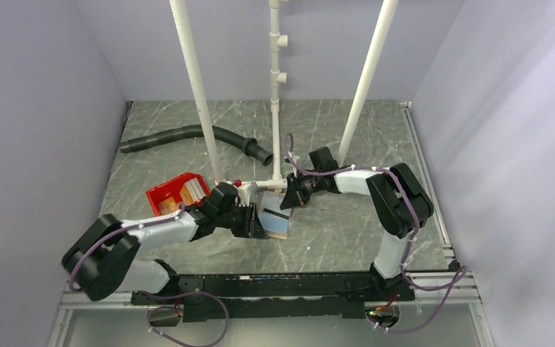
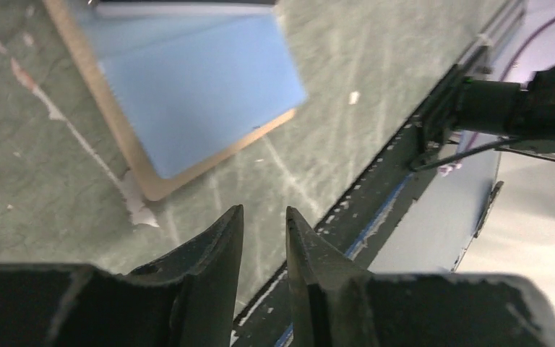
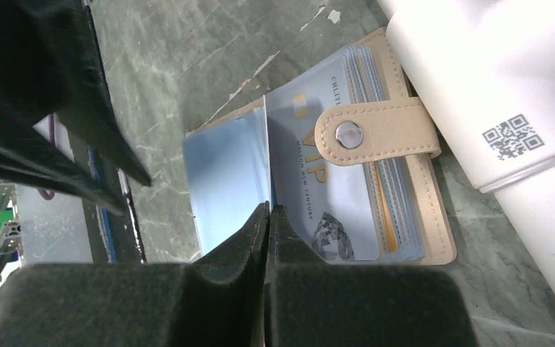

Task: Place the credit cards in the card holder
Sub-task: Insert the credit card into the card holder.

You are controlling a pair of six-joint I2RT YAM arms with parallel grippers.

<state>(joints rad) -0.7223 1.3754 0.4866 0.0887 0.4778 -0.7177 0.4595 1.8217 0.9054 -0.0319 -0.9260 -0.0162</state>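
Observation:
The tan card holder (image 3: 433,217) lies open on the table, pale blue sleeves inside (image 1: 280,217). A pale VIP card (image 3: 311,195) sits in its back half under the snap tab (image 3: 376,134). My right gripper (image 3: 269,210) is shut at the fold, apparently pinching a thin sleeve leaf seen edge-on (image 1: 290,196). My left gripper (image 2: 264,213) is slightly open and empty, just off the holder's blue front leaf (image 2: 188,94), at its left in the top view (image 1: 259,220). A pale stack of credit cards (image 1: 194,189) leans in the red bin (image 1: 160,195).
A white pipe frame (image 3: 491,94) stands right against the holder's far edge, with three poles (image 1: 195,79) rising from it. A black hose (image 1: 188,136) lies at the back left. The black rail (image 2: 419,144) runs along the table's near edge.

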